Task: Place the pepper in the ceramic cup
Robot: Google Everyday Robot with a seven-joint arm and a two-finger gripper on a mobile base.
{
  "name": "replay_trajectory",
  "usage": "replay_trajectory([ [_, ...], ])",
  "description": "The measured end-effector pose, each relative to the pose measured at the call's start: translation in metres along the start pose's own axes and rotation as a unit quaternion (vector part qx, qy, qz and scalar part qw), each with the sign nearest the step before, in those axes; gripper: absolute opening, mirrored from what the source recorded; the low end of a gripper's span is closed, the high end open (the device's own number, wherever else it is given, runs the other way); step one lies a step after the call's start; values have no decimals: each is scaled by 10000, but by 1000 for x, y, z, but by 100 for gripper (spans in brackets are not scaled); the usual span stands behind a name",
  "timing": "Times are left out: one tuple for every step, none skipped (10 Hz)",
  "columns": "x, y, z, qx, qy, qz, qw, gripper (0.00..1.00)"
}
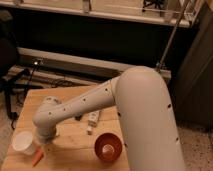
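Orange against pale wood, the pepper [37, 159] shows in the camera view at the front edge of the worktop [75, 150], just beside the ceramic cup [24, 141], to its right and a little nearer to the camera. It is not in the cup. The pincer [46, 146] hangs over the pepper's upper end, also just right of the cup. Whether it is clenched on the pepper or released, I cannot tell, because the wrist covers it.

The risks, as I judge them: the cup looks light and stands near the worktop's left-front corner, so a sideways move of the wrist could tip it or push it off. The pepper is long, so it may catch on the cup's rim and fall outside.

Well to the right of the cup stands 1 red-orange bowl [107, 146]. Further back from the cup, a pale tube [92, 120] lies. Neither is between the pincer and the cup.
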Motion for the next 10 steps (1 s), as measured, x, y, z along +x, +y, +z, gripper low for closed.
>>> replay_trajectory([
  [0,0,0,1,1,1,10000,80],
  [0,0,0,-2,3,-2,10000,80],
  [0,0,0,-9,26,-26,10000,80],
  [-1,1,4,-79,119,-129,9998,80],
  [-2,4,8,-153,197,-208,9995,80],
  [-3,6,14,-234,275,-279,9990,80],
  [0,8,18,-280,328,-284,9987,80],
  [1,8,22,-297,359,-290,9985,80],
  [3,7,26,-295,417,-282,9983,80],
  [10,5,28,-251,491,-241,9982,80],
])
